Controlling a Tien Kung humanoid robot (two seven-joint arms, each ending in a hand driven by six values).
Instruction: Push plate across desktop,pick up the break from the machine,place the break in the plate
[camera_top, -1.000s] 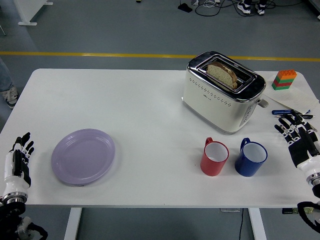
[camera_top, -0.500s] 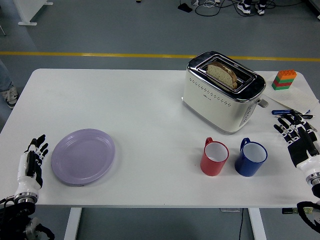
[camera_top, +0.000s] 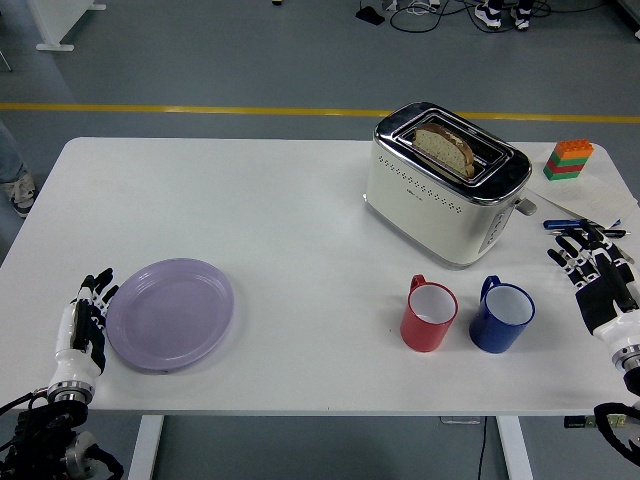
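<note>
— What lay nearest the table's (camera_top: 300, 390) front edge?

— The left hand (camera_top: 85, 325), fingers straight and holding nothing, sat at the lilac plate's (camera_top: 172, 313) left rim, seemingly touching it. The right hand (camera_top: 598, 280) rested at the right edge, fingers loosely spread, empty.

— And further in?

— A red mug (camera_top: 429, 314) and a blue mug (camera_top: 502, 317) stood side by side, just apart. Behind them was the toaster (camera_top: 445, 185), a bread slice (camera_top: 444, 148) upright in its slot. Stacked toy bricks (camera_top: 568, 159) sat at the far right.
</note>
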